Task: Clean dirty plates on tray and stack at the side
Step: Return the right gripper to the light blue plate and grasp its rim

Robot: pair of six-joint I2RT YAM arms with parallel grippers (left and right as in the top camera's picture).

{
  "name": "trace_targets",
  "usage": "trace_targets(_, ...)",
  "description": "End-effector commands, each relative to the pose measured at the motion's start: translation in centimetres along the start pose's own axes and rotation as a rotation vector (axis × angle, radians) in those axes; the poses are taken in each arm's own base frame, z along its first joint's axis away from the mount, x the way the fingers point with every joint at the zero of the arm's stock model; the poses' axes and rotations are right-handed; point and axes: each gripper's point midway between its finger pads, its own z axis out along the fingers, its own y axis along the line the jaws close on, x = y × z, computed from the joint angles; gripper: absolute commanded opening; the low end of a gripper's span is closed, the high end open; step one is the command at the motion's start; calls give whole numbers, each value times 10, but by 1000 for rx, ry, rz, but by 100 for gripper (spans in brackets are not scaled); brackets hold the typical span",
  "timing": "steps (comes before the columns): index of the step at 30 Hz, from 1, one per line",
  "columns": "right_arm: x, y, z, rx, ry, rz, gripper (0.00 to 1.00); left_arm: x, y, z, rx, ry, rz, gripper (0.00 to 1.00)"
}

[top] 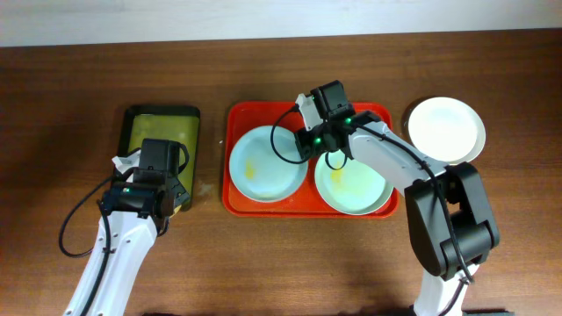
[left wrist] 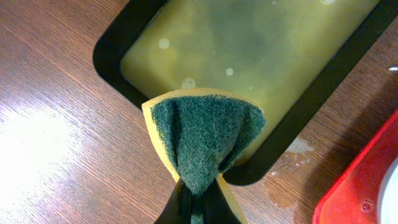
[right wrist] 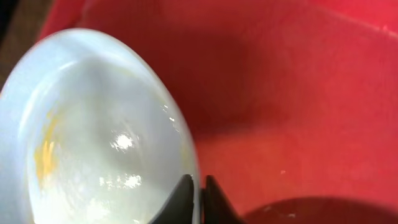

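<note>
A smeared plate (right wrist: 93, 137) is clamped at its rim by the right gripper (right wrist: 200, 186) on the red tray (right wrist: 298, 93), mid-desk. A second plate (top: 354, 186) is seated beside it, and a third plate (top: 446, 129) is set near the far right corner. A green sponge (left wrist: 205, 134) is pinched by the left gripper (left wrist: 199, 198) over the dark tray (left wrist: 112, 43).

Overhead: fixed high above the table (top: 290, 263), aimed down at a slant, far enough back to hold both arms, the red tray (top: 237, 202), the dark tray (top: 133, 112) and a white plate (top: 445, 129) well apart from the right gripper (top: 308, 141).

Left wrist: set behind the left gripper (left wrist: 198, 200), aimed down along the fingers, very near; sponge (left wrist: 202, 134) pinched at the tips, dark tray just ahead, red tray corner off to the right.

Right wrist: set behind its gripper, even nearer; smeared plate (right wrist: 87, 137) rim between the tips, red tray floor ahead and right.

Shared with overhead: both trays, smeared plate.
</note>
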Motion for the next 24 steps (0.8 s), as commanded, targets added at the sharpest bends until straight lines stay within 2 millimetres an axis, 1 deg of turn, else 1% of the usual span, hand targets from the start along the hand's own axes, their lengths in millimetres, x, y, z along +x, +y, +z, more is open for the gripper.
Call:
trace_targets(1,-2,-8,-1,66,-7,1,13,-1,2,-2,0,-7,-11,0)
trace_targets(2,0,-12,2,82,-1,-8,20,-1,2,-2,0,-7,-11,0)
trace_targets(3,0,-12,6,81,-2,-8,32,-1,2,-2,0,-7,-11,0)
trace_targets(4,-4,-14,10,80,-21,-13,41,-1,2,-1,0,-7,-11,0)
trace_targets(5,-11,-14,13,79,-48,-37,42,-1,2,-2,0,-7,-11,0)
trace_targets(6,-12,-15,18,75,-55,-64,42,-1,2,-2,0,-7,-11,0)
trace_targets(7,-8,-17,25,76,-42,-61,42,-1,2,-1,0,-6,-11,0)
trace_targets(8,-3,-19,30,76,-24,-65,41,-1,2,-2,0,-7,-11,0)
trace_targets(10,14,-21,44,62,32,-54,36,-1,2,-2,0,-7,-11,0)
trace_targets(12,24,-20,46,50,73,-43,35,-1,2,-2,0,-7,-11,0)
trace_targets(13,28,-20,46,52,89,-39,32,-1,2,-2,0,-7,-11,0)
trace_targets(14,33,-20,45,52,107,-33,12,-1,2,-1,0,-7,-11,0)
trace_targets(15,37,-21,45,60,125,17,4,-1,2,-1,0,-7,-11,0)
trace_targets(17,48,-22,43,82,161,240,4,-1,2,-1,1,-7,-11,0)
trace_targets(18,52,-22,42,91,175,307,4,0,1,-1,6,-3,-11,0)
trace_targets(19,54,-21,42,86,183,327,4,1,-1,-1,16,3,-12,0)
trace_targets(20,58,-19,42,77,199,331,4,3,-5,-1,40,18,-13,0)
trace_targets(21,58,-19,41,79,202,332,4,9,-19,-2,113,60,-16,0)
trace_targets(22,58,-19,41,79,202,332,4,15,-37,-6,212,106,-19,0)
trace_targets(23,58,-19,42,78,199,330,4,19,-60,-13,343,146,-1,0)
trace_targets(24,56,-19,42,75,192,307,4,17,-84,-22,474,154,24,0)
